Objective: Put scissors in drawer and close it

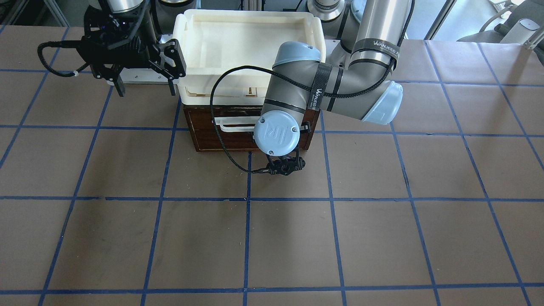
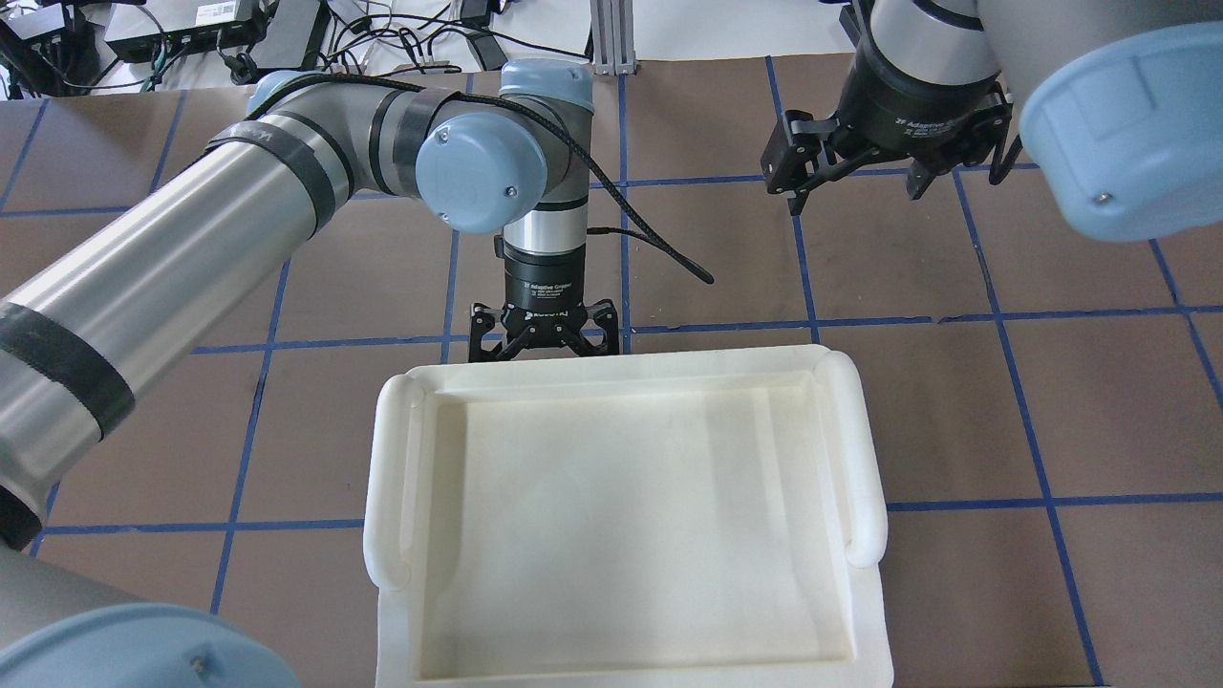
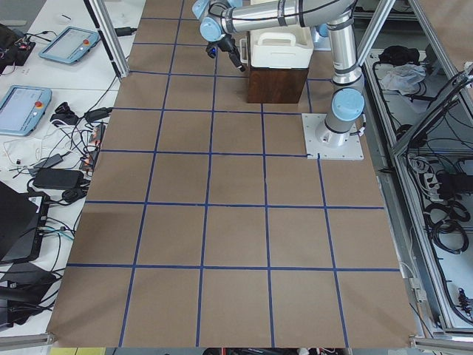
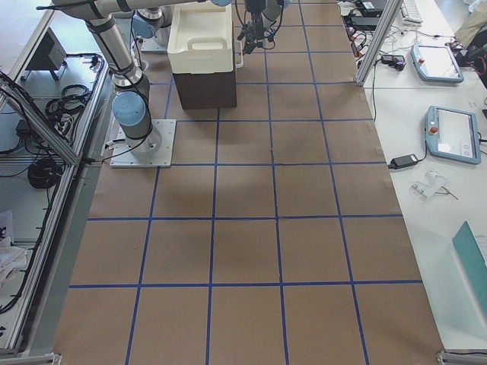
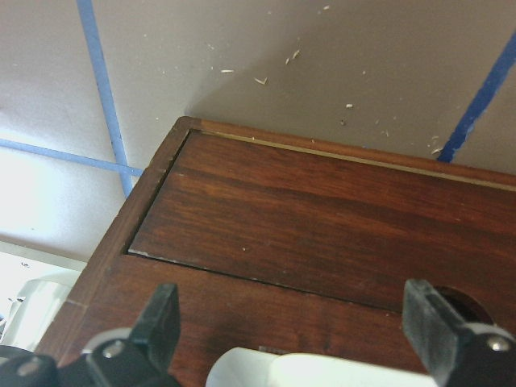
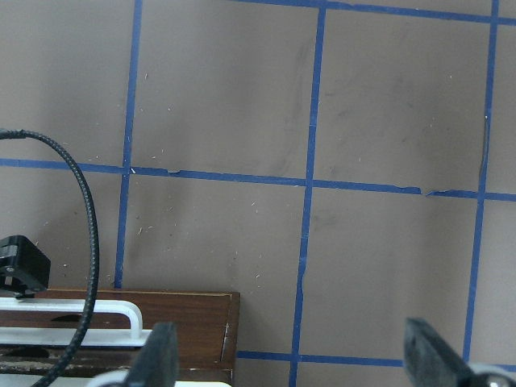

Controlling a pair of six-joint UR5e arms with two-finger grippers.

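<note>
The drawer (image 5: 322, 218) looks pushed all the way into the brown box (image 1: 204, 142). No scissors show anywhere, so they are likely inside. The left gripper (image 5: 294, 318) is spread wide in front of the white handle (image 1: 231, 124), holding nothing. The right gripper (image 2: 855, 196) is wide and empty too, off to the side. Little seems left to do

The table (image 1: 127, 238) is brown with a grid of blue lines. The drawer (image 5: 322, 234) front is dark red-brown wood grain, its handle (image 1: 233, 127) white. The tray (image 2: 621, 382) is cream-white. The left arm (image 2: 191, 258) and right arm (image 2: 1118, 115) are silver with pale-blue caps; the left gripper (image 5: 294, 318) and right gripper (image 6: 292, 347) are black.
</note>
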